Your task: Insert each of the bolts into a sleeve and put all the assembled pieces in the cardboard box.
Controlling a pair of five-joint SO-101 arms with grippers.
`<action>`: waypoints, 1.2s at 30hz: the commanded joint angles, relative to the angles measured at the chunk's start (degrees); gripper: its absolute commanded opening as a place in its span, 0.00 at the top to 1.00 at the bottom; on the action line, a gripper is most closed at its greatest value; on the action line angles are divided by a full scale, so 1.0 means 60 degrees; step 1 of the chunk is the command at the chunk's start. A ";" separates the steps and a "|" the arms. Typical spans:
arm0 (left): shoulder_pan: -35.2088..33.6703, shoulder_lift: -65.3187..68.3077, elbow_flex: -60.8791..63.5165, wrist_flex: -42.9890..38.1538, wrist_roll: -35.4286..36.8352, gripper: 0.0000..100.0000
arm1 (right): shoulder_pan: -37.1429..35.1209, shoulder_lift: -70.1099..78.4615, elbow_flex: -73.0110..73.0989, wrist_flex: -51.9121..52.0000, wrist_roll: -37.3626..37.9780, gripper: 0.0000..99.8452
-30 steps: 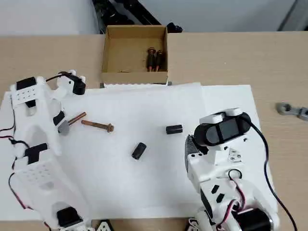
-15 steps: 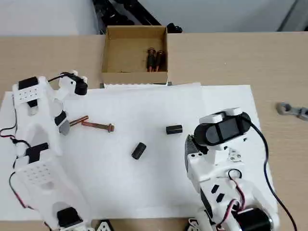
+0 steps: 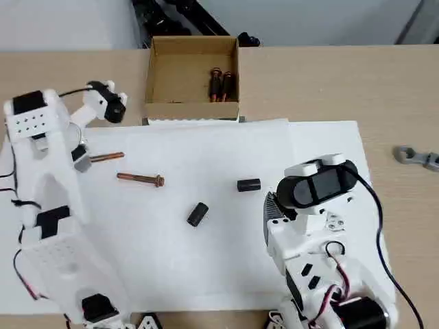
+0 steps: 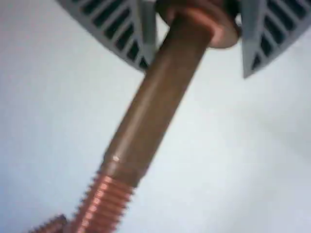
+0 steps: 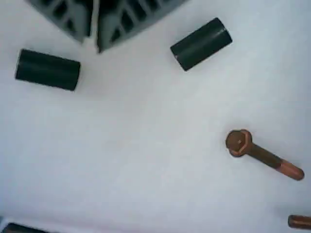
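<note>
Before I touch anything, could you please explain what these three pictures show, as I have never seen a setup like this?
These are two small white robot arms at a table. One picture looks down on it from above: the left arm stands on the left, the right arm on the right. The other two pictures come from a camera on each arm's wrist, looking past its fingers. A white sheet covers part of the table. On it lie one loose bolt and two black sleeves. The box at the far edge holds two assembled pieces. The left fingers grip a second bolt by its head. The right fingers are shut and hold nothing.
</note>
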 commanded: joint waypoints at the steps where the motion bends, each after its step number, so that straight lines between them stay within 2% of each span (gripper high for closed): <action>1: -0.0205 -0.1172 -0.0432 0.0249 -0.0059 1.00 | 0.0110 -0.0095 -0.0044 -0.0095 0.0088 1.00; 14: -0.0527 -0.2476 -0.0125 0.0484 -0.1026 1.00 | 0.0813 -0.0037 -0.0029 -0.0139 0.0059 1.00; 21: -0.0103 -0.2491 0.1516 0.0484 -0.2388 1.00 | 0.0857 -0.0022 -0.0015 -0.0183 0.0059 1.00; 28: 0.0864 -0.2432 0.2894 0.0484 -0.2784 1.00 | 0.0857 -0.0037 0.0586 -0.0227 0.0059 1.00; 36: 0.1509 -0.2330 0.3114 0.0147 -0.2799 1.00 | 0.0828 -0.0022 0.0586 -0.0388 -0.0190 1.00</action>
